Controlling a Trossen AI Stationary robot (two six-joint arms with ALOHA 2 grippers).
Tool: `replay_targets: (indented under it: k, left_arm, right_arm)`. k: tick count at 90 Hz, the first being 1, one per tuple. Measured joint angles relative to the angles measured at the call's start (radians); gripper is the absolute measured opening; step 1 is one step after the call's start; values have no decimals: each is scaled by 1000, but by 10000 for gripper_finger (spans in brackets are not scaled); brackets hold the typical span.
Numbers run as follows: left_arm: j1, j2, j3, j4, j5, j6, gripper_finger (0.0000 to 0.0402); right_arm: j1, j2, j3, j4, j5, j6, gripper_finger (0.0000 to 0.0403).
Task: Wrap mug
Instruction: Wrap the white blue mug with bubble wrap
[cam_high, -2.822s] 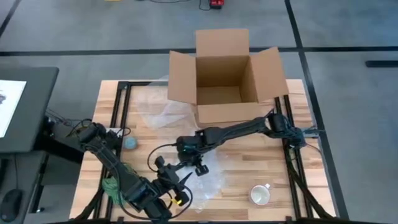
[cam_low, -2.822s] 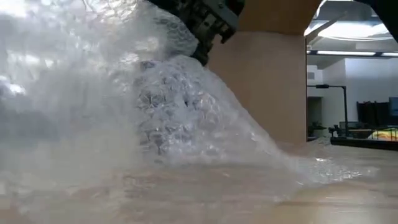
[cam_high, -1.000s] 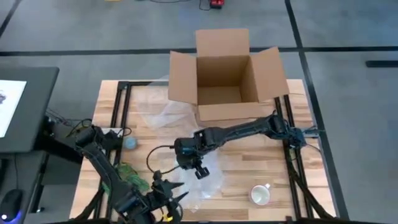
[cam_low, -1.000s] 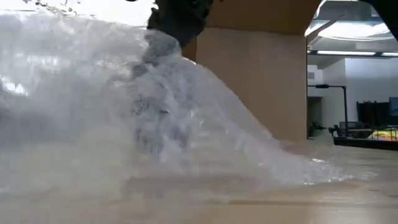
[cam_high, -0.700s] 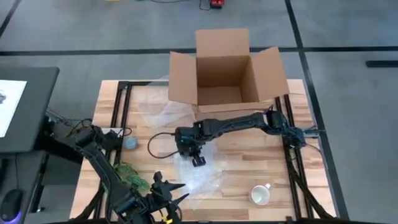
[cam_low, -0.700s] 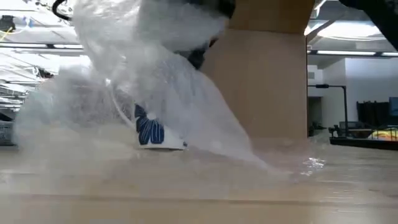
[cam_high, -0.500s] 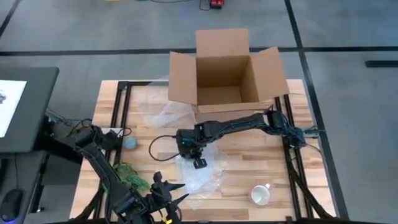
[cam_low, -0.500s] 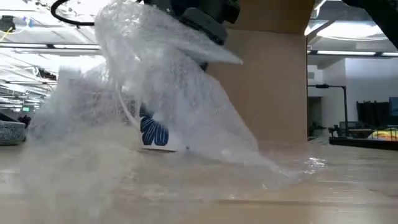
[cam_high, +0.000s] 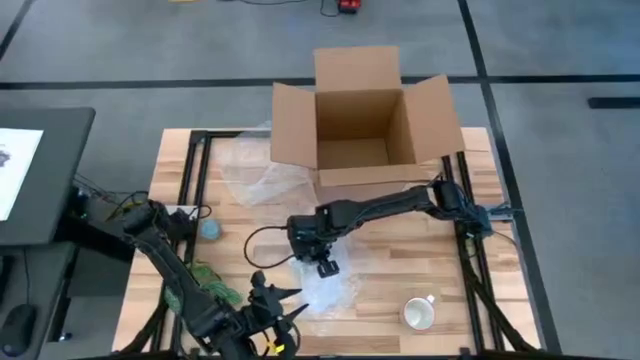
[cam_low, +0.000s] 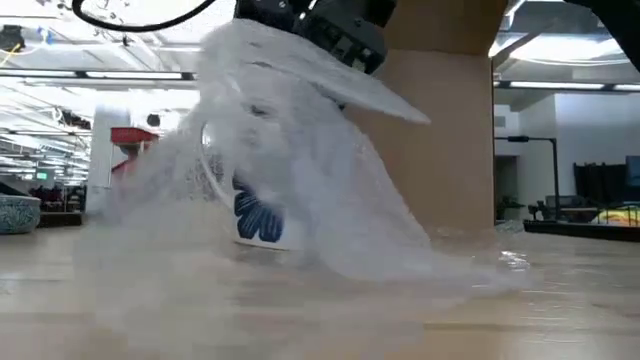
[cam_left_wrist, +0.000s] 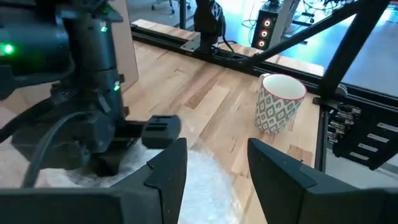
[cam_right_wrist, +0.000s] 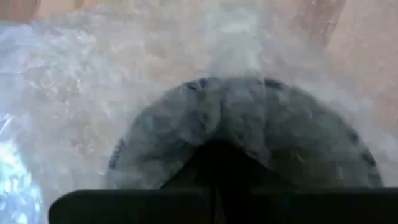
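**Q:** Looking down from above, what fills the scene?

**A:** Standing on a grey floor, a wooden table (cam_high: 400, 235) carries an open cardboard box (cam_high: 360, 125) at its far edge, flaps spread. Sheets of clear bubble wrap (cam_high: 255, 180) lie crumpled near the box's left side, and another sheet (cam_low: 330, 200) is draped in the table's middle.

**Q:** Where are the arms?

**A:** The right arm reaches from the right edge across to the centre. Its gripper (cam_high: 322, 262) pinches the bubble wrap, lifting it into a tent. The left arm is folded at the near left corner; its gripper (cam_high: 285, 303) points toward the wrap, fingers (cam_left_wrist: 168, 168) spread apart and holding nothing.

**Q:** And the mug being wrapped?

**A:** From table height, a white mug with a blue flower print (cam_low: 258, 215) stands upright under the raised wrap, seen through the plastic. The right wrist camera shows a dark round shape through the bubble film; what it is cannot be told.

**Q:** Anything smaller?

**A:** A second mug (cam_high: 419, 314), white with a grey diamond pattern, stands uncovered near the front right, well apart from the wrap. A small blue-green bowl (cam_high: 210, 230) rests on the left side.
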Motion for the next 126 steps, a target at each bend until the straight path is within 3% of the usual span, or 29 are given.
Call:
replay_targets:
  k: [47,77,100,126]
  left_arm:
    - [-2,0,0,0,3,-7,148]
    - [-3,0,0,-1,5,-6,148]
    - [3,0,0,-4,6,68,148]
    - [21,0,0,-7,2,121,148]
  right_arm:
    - [3,-94,3,-4,-6,12,0]
    - [7,0,4,-2,3,132,0]
    - [7,82,12,19,2,108,0]
    - [-3,55,6,58,3,60,0]
